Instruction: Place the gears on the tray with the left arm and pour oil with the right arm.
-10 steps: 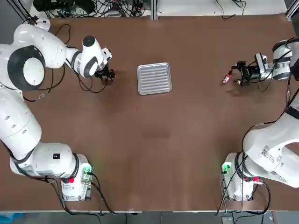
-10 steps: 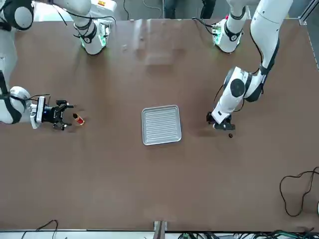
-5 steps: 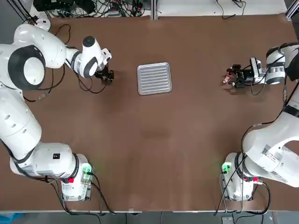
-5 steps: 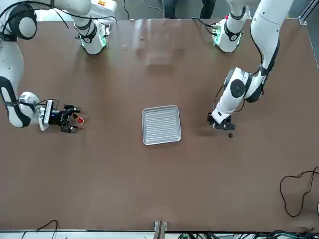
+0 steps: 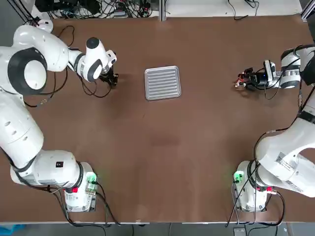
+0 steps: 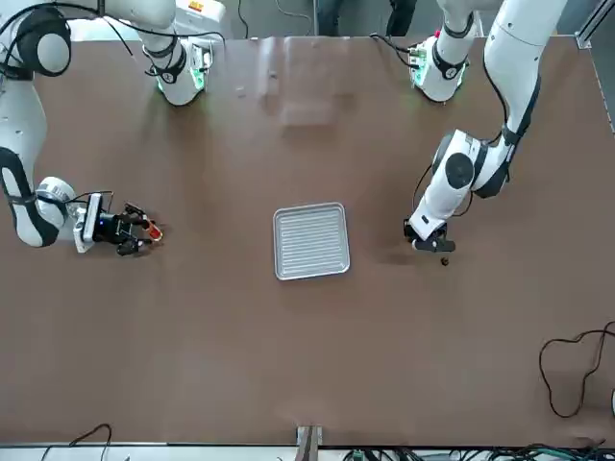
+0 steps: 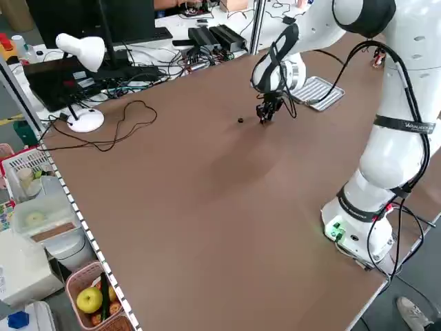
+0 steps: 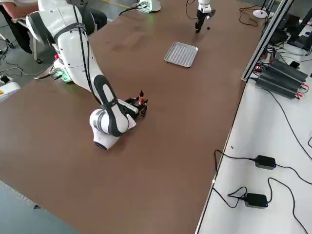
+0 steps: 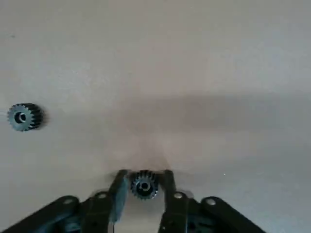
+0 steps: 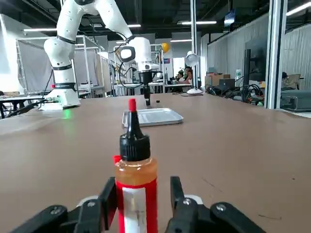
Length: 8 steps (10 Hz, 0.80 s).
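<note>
The ribbed silvery tray (image 5: 162, 82) lies at the table's middle back, with nothing on it. My left gripper (image 5: 112, 78) points down at the table to the left of the tray. It is open, its fingertips (image 9: 167, 183) standing closely on both sides of one dark gear (image 9: 144, 185) that rests on the table. The second gear (image 9: 23, 117) lies loose nearby (image 6: 444, 259). At the table's right side my right gripper (image 5: 244, 81) lies low and level, open around the upright oil bottle (image 10: 135, 187). One finger is at the bottle and a gap shows at the other.
A loose black cable (image 6: 575, 370) lies on the table on the left arm's side. A desk lamp (image 7: 79, 58) and tangled wires stand beyond the table's back edge. Power adapters (image 8: 263, 162) lie on the white bench beyond that edge.
My right gripper slid forward until the oil bottle stood between its fingers, then held there. My left gripper's fingers drew in around the gear and the wrist shifted slightly.
</note>
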Each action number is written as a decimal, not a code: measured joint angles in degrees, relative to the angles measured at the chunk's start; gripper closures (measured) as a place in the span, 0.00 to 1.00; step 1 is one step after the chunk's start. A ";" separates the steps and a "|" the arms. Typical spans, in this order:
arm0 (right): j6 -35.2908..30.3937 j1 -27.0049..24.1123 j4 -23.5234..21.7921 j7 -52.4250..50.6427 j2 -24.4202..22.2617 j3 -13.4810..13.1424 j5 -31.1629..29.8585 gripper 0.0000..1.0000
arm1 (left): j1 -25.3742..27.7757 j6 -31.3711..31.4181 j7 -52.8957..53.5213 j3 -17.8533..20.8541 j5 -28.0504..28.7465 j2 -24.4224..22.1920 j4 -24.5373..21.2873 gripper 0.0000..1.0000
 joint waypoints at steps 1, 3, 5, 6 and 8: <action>-0.03 0.00 0.00 -0.03 0.00 0.02 0.06 0.52 | 0.02 -0.01 -0.23 0.08 0.01 -0.04 0.08 0.71; -0.06 0.01 0.00 -0.04 0.01 0.03 0.10 0.63 | 0.05 -0.01 -1.46 0.10 0.01 -0.03 0.17 0.75; -0.34 0.02 0.00 -0.04 0.03 0.03 0.10 0.67 | 0.05 0.00 -1.87 0.09 0.01 -0.01 0.45 0.75; -0.70 0.07 0.05 -0.04 0.03 0.05 0.11 0.69 | 0.00 -0.79 -2.95 -0.14 0.02 -0.01 1.26 0.75; -1.21 0.72 0.66 1.06 -0.11 0.24 0.24 0.70 | -1.22 -10.96 -10.28 -3.65 0.13 -0.17 7.74 0.75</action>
